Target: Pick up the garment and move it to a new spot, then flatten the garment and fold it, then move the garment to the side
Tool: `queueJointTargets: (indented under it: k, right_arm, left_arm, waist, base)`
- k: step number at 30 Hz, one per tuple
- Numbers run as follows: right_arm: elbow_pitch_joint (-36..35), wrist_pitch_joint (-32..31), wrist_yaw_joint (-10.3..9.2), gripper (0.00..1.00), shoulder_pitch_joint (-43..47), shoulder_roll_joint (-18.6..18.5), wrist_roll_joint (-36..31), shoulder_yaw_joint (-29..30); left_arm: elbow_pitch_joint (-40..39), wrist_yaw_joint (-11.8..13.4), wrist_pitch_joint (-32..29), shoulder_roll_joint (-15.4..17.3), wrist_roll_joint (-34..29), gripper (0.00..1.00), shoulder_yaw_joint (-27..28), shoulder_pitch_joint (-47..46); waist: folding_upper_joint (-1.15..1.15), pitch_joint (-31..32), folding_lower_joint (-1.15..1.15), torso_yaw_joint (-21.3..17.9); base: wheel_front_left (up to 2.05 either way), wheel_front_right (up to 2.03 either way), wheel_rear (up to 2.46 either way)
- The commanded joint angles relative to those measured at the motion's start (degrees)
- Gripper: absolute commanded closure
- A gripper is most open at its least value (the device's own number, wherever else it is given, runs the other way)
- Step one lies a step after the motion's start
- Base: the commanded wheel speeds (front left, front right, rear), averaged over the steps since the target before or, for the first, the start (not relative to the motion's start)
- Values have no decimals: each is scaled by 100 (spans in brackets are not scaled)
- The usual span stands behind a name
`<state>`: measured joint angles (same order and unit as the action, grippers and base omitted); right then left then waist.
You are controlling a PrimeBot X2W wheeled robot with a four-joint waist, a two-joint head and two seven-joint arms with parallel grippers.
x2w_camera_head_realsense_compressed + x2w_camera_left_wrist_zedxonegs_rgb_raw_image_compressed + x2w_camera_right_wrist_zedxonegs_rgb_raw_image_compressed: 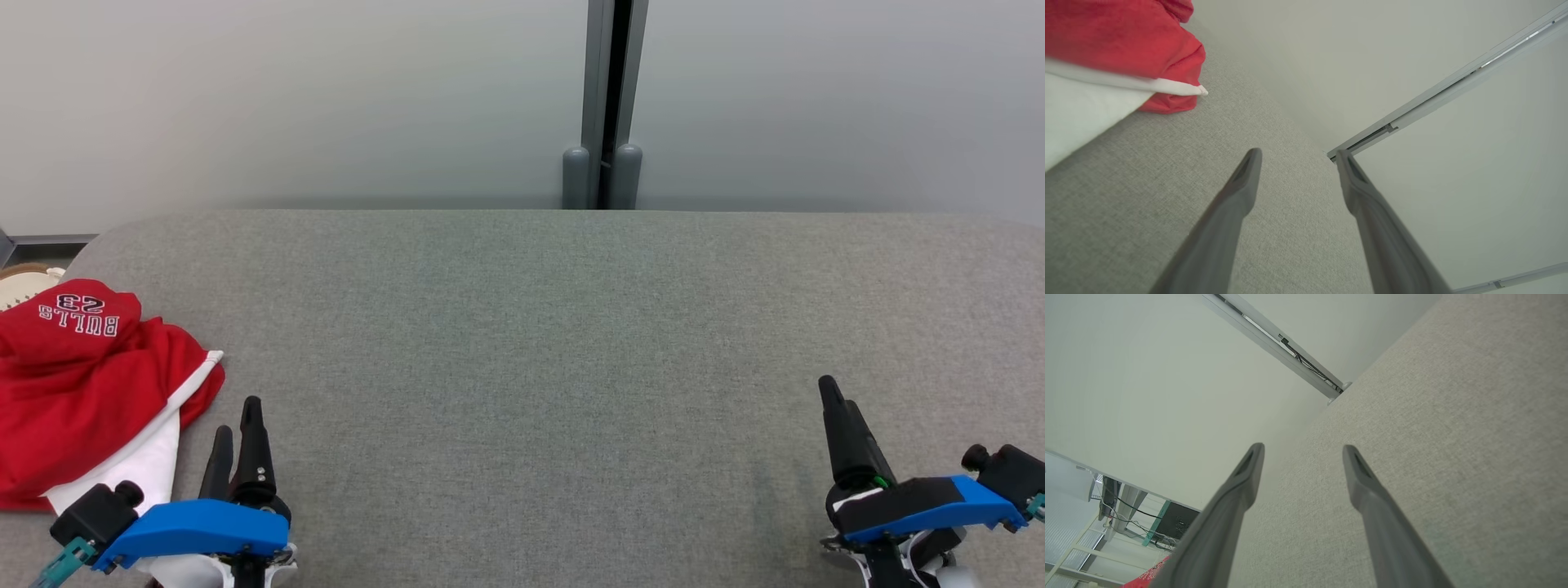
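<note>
Garment [73, 384] — red, bunched at frame's left edge — lies just up-left of left gripper [237, 418], jaws spread empty; right gripper [837, 394], also spread, well apart.

From my feed I see a grey fabric-covered surface [571, 343] with rounded far corners running up to pale matte wall panels [286, 98], split by a grey vertical post [608, 82] with a dark gap, under soft even light.

matt red cloth garment [77, 384], rough grey woven tabletop [531, 343]
</note>
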<state>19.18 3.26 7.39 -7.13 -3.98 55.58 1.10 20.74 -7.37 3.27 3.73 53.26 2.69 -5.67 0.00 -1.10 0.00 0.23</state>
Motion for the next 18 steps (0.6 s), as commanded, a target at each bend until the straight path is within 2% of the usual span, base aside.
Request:
queueJointTargets:
  k: [1, 5, 11, 18]
  right_arm:
    - [-48, 58, 9, 0, -164, -18, -185, -20]
    - [21, 134, 9, 0, -153, -2, -652, -61]
    - [80, 246, 10, 0, -138, 25, -1249, -74]
    - [179, 368, 10, 0, -119, 51, -1874, -88]
  left_arm:
    - [-31, -7, 59, 47, -191, 0, -31, -128]
    - [21, 16, 134, 60, -632, 0, -75, -106]
    - [52, 208, 244, 100, -1287, 0, -158, -51]
    - [178, 248, 366, 125, -1810, 0, -270, -13]
  waist:
    - [0, -3, 0, -2]
    - [0, -13, 0, -1]
    - [0, -9, 0, 0]
    - [0, -21, 0, 0]
  base:
    - [0, 0, 0]
    - [0, 0, 0]
    - [0, 0, 0]
    - [0, 0, 0]
